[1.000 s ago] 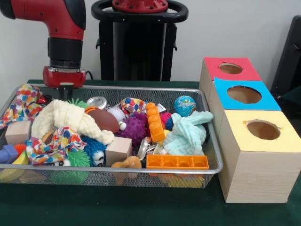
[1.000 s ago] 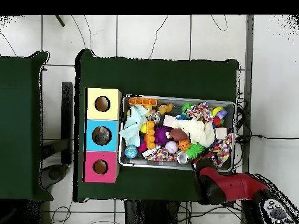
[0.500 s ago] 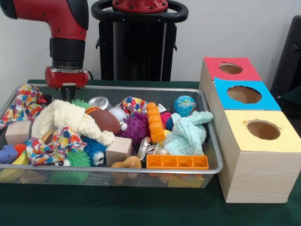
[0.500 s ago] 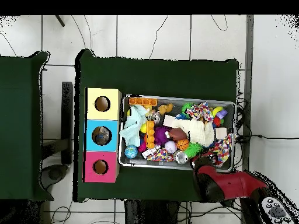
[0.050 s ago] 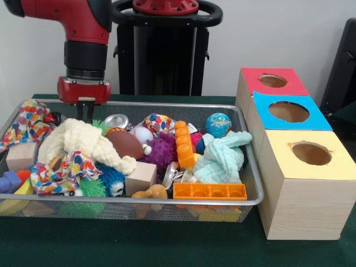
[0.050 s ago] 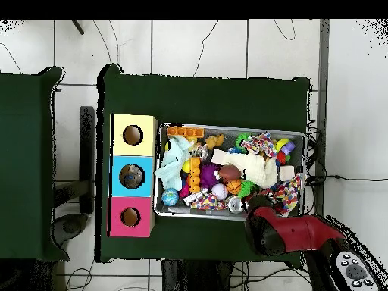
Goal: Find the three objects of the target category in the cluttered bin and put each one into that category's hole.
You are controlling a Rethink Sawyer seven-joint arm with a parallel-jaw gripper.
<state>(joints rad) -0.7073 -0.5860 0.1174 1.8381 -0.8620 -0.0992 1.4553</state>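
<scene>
A wire bin (image 5: 139, 199) holds a jumble of toys. Among them are a cream cloth (image 5: 78, 139), a mint cloth (image 5: 222, 158), a patterned cloth (image 5: 30, 122), a brown football (image 5: 123, 142), a purple spiky ball (image 5: 161, 150), a globe ball (image 5: 218, 124), an orange brick (image 5: 209, 191) and a wooden block (image 5: 139, 177). My gripper (image 5: 84, 113) hangs at the bin's far left rim, just behind the cream cloth, with nothing seen in it. From above, the red arm (image 6: 292, 235) hides it at the bin's (image 6: 235, 126) lower right edge.
Three wooden boxes stand in a row right of the bin, each with a round hole: red top (image 5: 253, 75), blue top (image 5: 320, 119), yellow top (image 5: 278, 161). From above they are left of the bin: yellow (image 6: 121, 125), blue (image 6: 117, 167), red (image 6: 117, 227).
The arm has shifted slightly to the right along the bin's far rim in the front view. Some toys in the bin have moved slightly.
</scene>
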